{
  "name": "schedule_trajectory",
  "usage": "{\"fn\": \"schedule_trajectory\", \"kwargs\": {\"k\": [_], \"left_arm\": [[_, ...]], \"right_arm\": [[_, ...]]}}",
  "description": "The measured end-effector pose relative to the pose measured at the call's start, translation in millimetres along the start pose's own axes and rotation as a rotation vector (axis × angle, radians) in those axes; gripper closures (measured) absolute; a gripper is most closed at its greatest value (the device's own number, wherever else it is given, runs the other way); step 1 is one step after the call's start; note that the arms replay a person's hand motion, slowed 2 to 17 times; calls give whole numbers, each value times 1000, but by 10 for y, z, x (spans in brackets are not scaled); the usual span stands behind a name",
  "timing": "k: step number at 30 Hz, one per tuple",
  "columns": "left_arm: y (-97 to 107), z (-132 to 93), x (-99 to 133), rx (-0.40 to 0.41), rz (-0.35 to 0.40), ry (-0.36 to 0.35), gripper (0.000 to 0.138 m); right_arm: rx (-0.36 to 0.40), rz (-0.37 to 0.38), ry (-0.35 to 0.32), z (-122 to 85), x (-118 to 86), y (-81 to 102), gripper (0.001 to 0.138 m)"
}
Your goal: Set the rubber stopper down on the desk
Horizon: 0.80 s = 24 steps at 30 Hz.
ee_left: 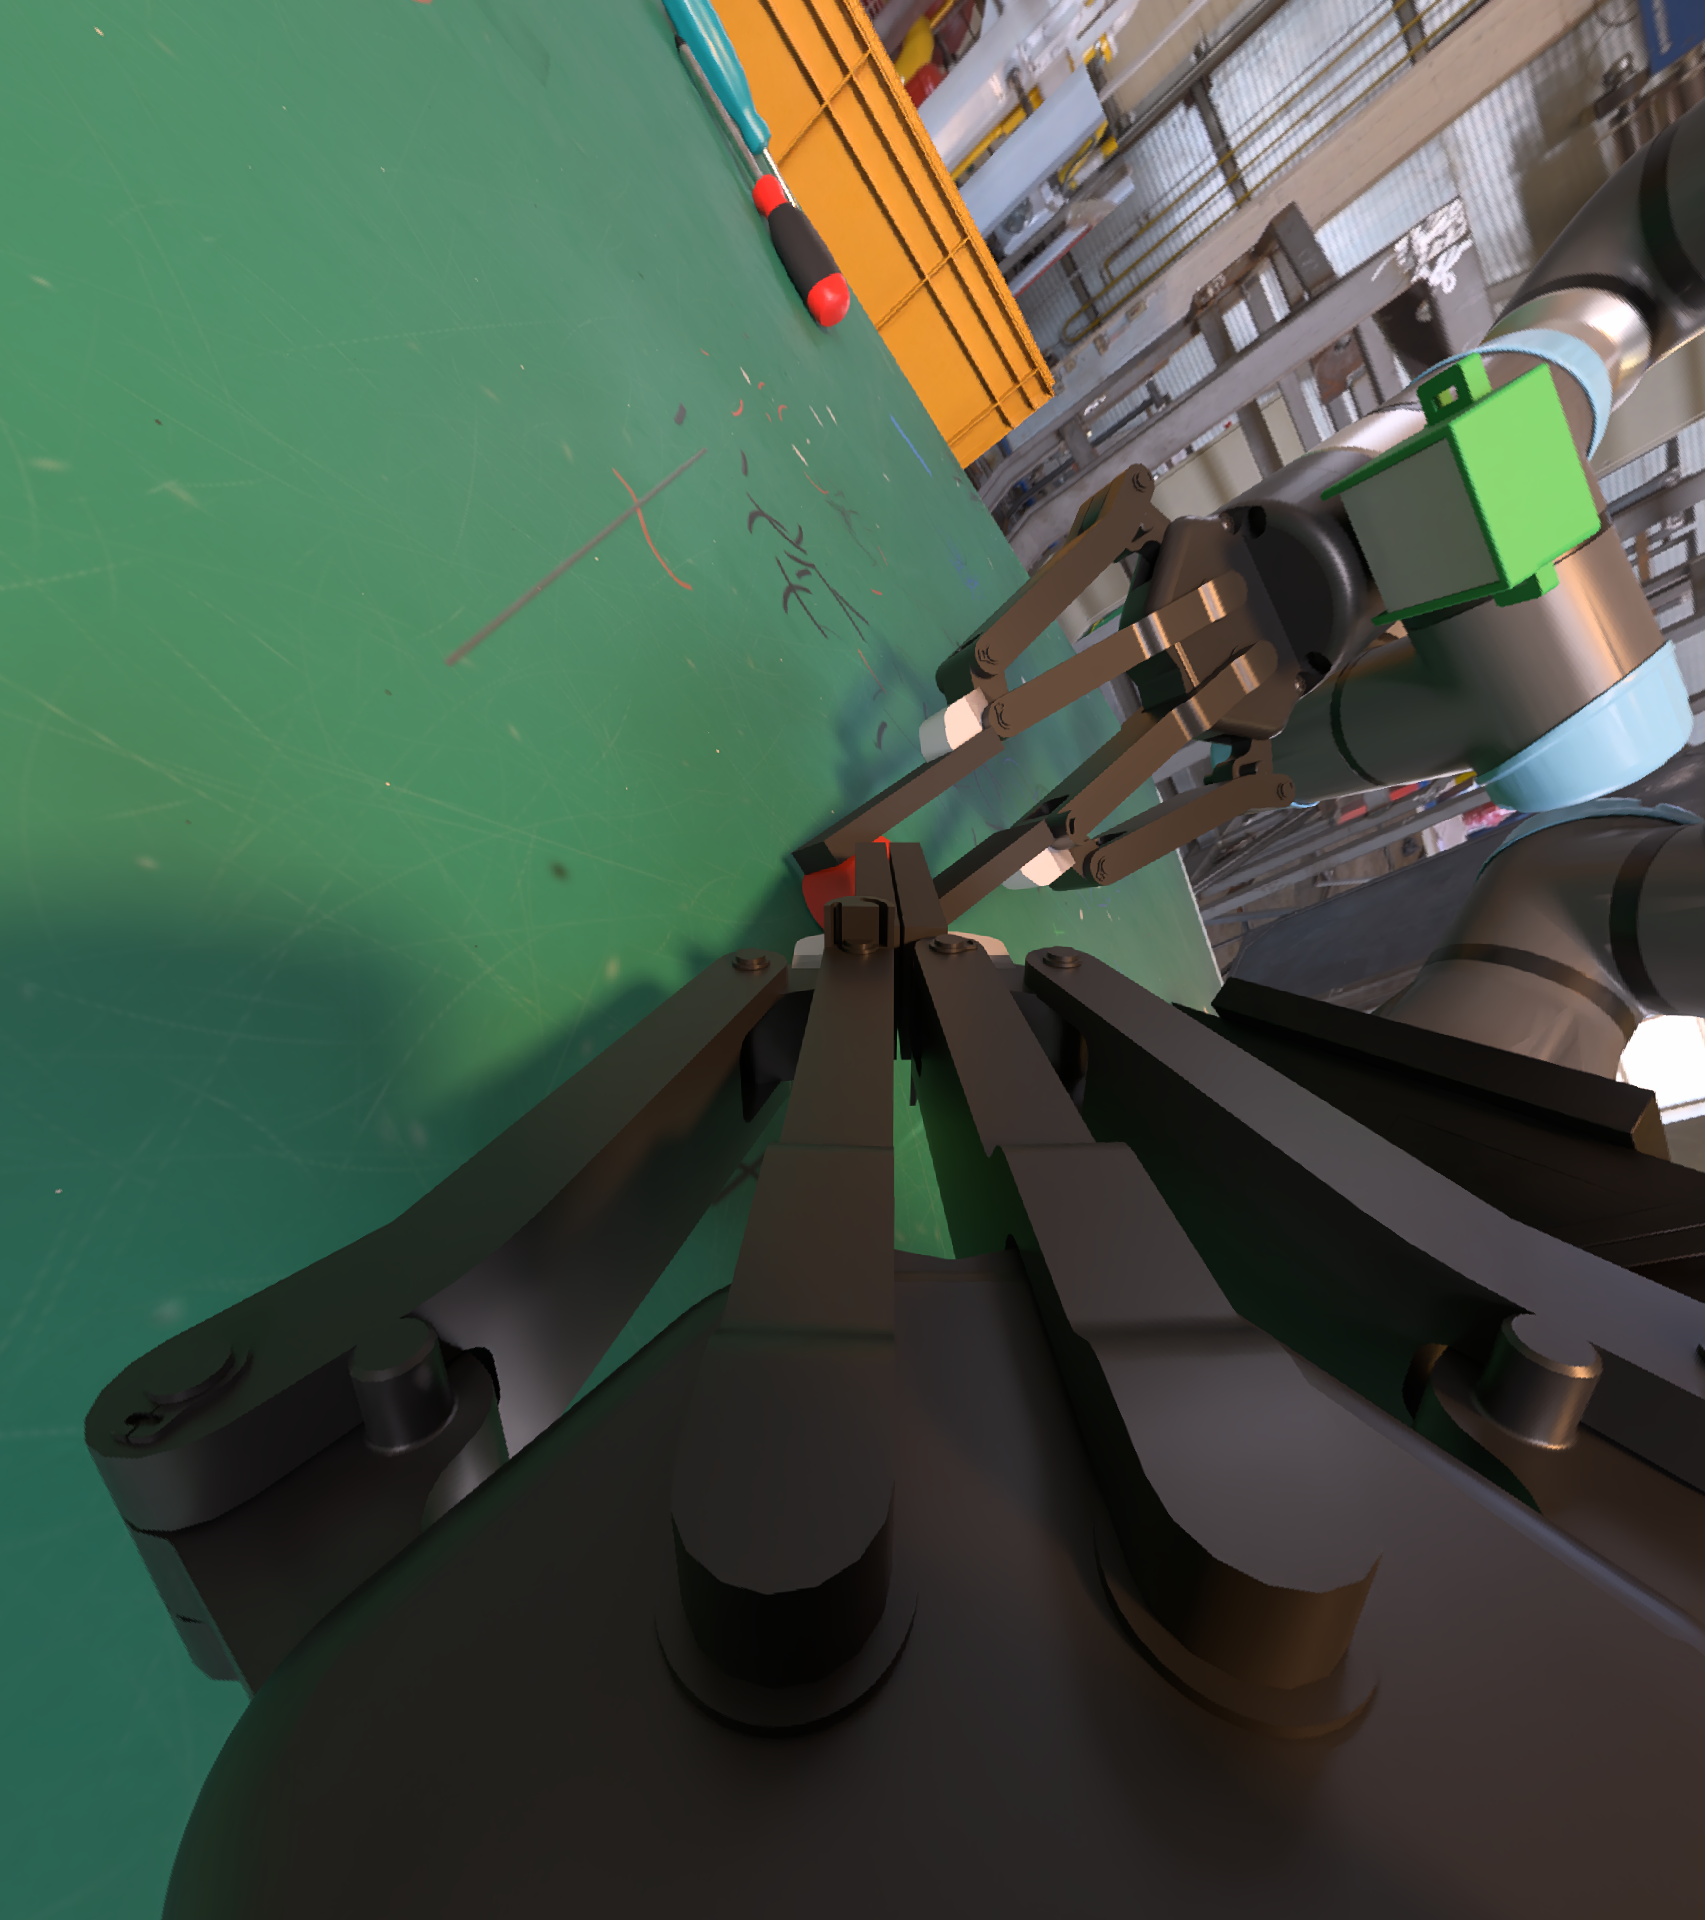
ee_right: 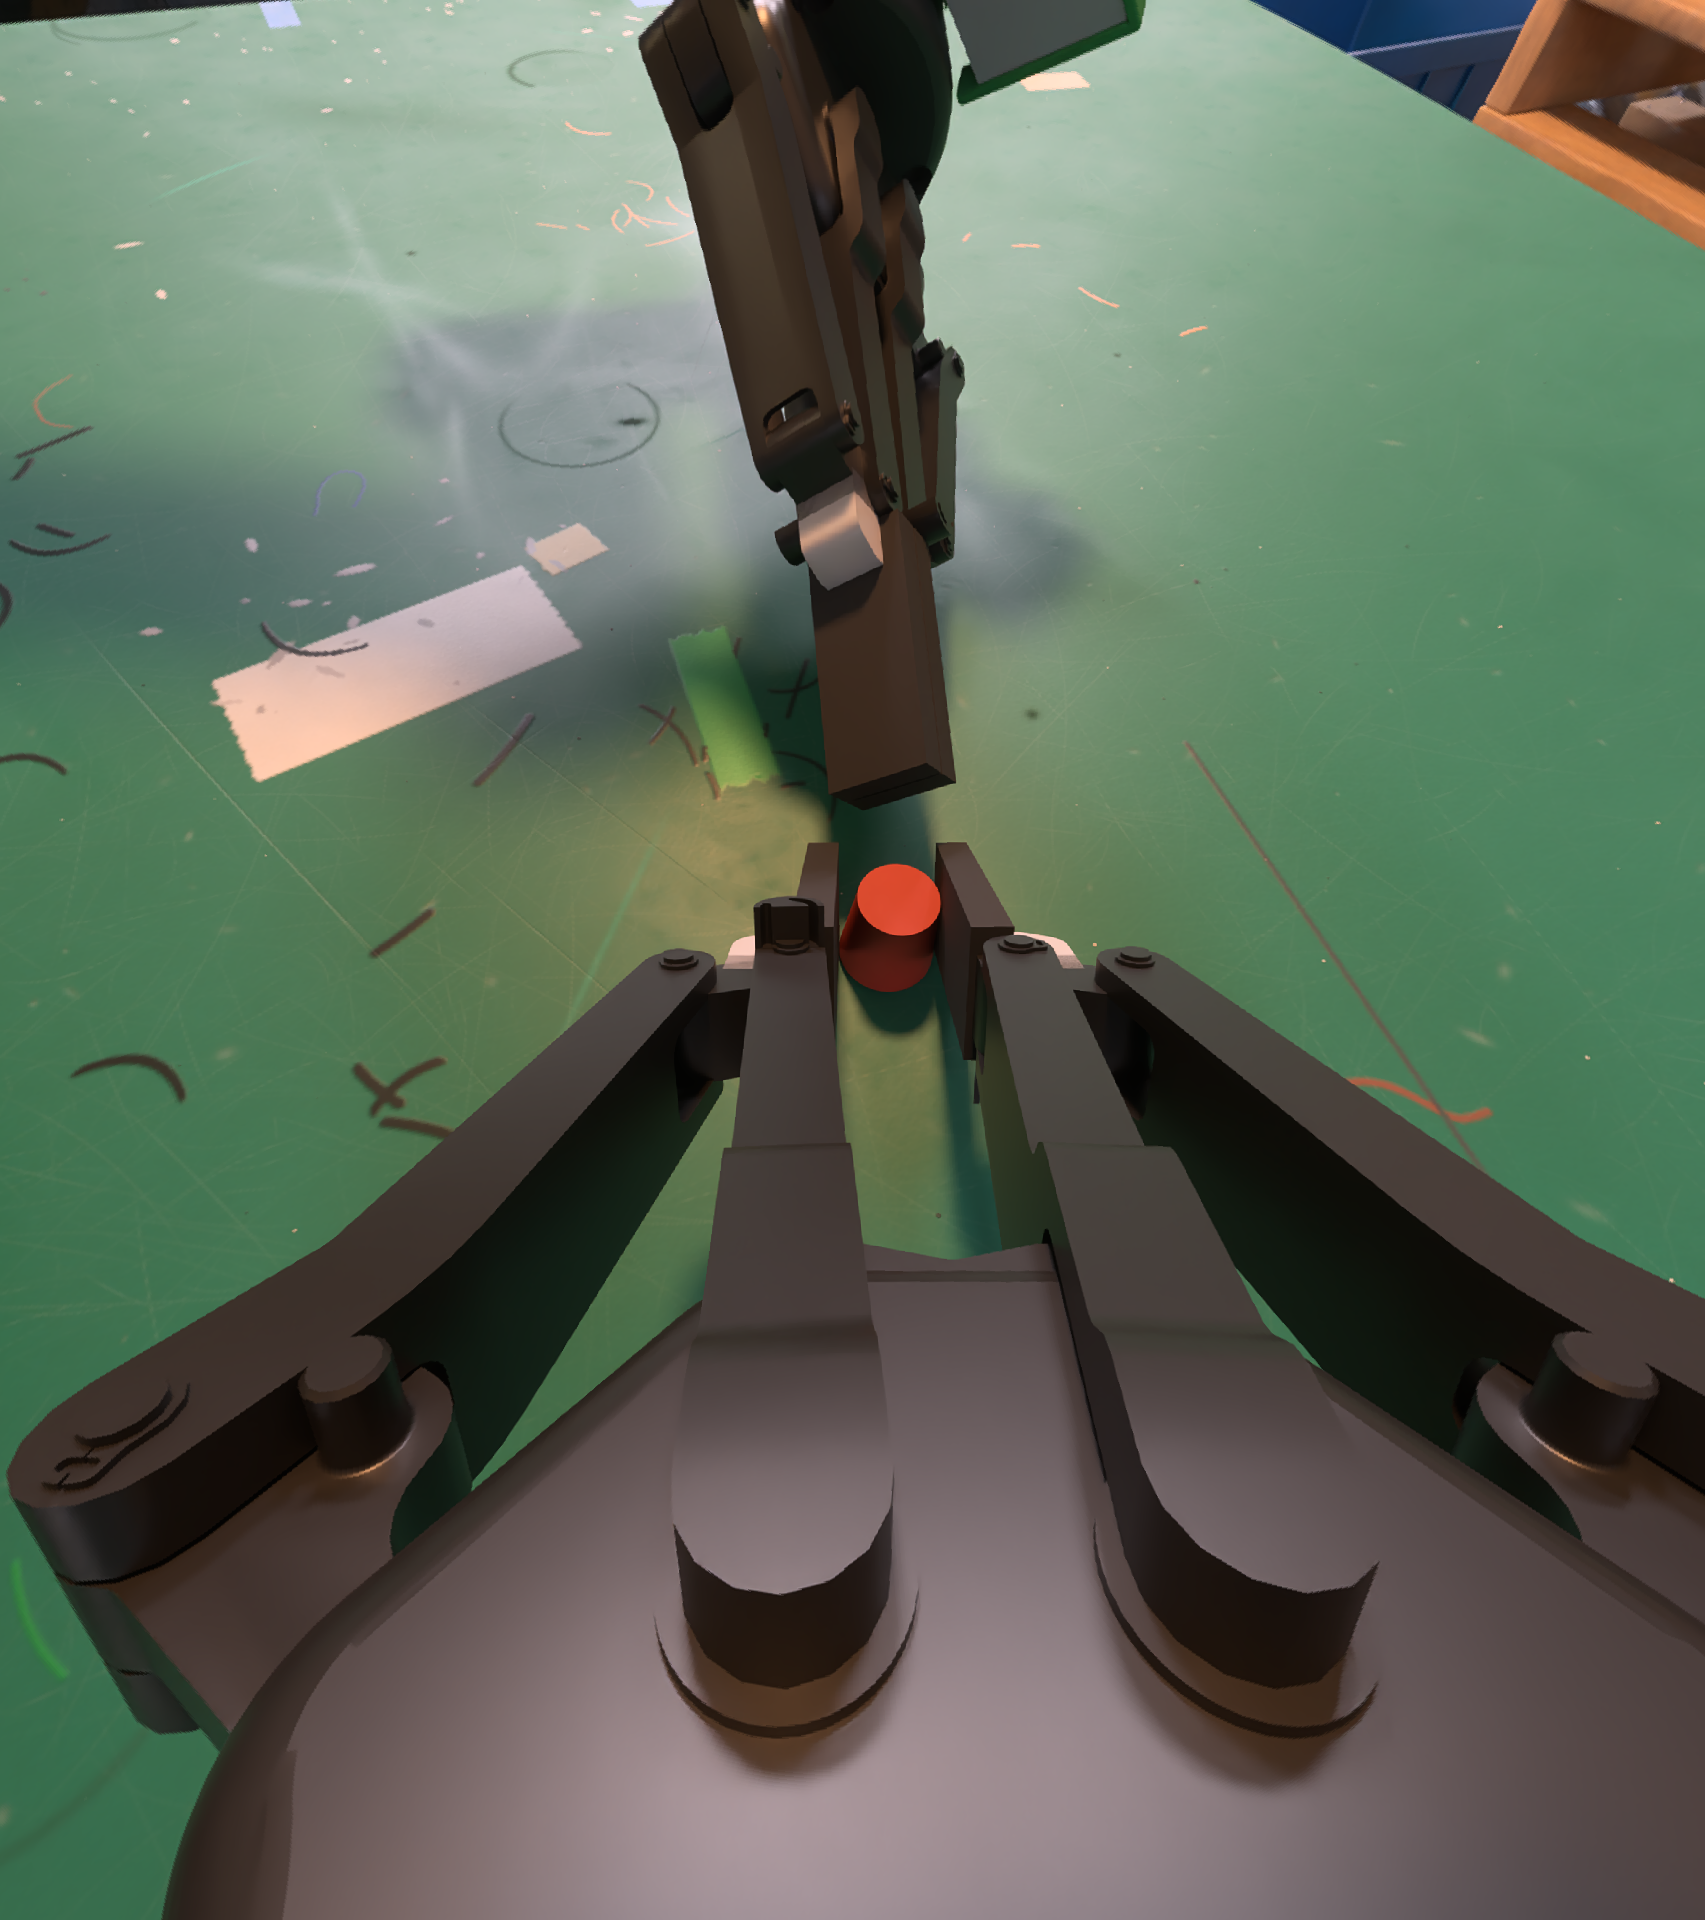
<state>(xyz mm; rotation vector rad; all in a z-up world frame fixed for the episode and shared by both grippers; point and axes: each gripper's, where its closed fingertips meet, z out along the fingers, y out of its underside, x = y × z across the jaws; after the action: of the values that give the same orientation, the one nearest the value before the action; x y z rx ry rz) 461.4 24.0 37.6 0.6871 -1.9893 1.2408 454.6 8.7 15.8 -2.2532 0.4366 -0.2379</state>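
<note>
The red rubber stopper (ee_right: 892, 928) sits upright between my right gripper's (ee_right: 887, 883) fingers, which are shut on its sides. It is low over the green desk (ee_right: 1347, 623), and I cannot tell whether its base touches. In the left wrist view only a sliver of the stopper (ee_left: 824, 885) shows behind my left gripper (ee_left: 887, 883). The left gripper is shut with nothing in it. In the right wrist view it (ee_right: 889, 774) hangs tip-down just beyond the stopper, apart from it.
A red and black screwdriver (ee_left: 801, 255) and a teal-handled tool (ee_left: 718, 62) lie beside an orange crate (ee_left: 889, 208) at the desk's far side. A wooden crate (ee_right: 1658, 135) stands at the upper right. Pale tape (ee_right: 391, 675) and green tape (ee_right: 723, 712) are stuck flat to the desk.
</note>
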Motion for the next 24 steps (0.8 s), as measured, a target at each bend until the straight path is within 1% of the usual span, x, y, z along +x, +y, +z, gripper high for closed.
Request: {"fn": "schedule_trajectory", "kwargs": {"k": [5,12,24], "left_arm": [[5,14,-3,-12,21,-13,138],[-16,15,5,-11,46,-12,138],[20,45,0,-39,45,-18,138]], "right_arm": [[0,-2,-2,0,-2,0,114],[-1,3,-17,1,-12,0,114],[-1,2,-19,0,-16,0,114]]}}
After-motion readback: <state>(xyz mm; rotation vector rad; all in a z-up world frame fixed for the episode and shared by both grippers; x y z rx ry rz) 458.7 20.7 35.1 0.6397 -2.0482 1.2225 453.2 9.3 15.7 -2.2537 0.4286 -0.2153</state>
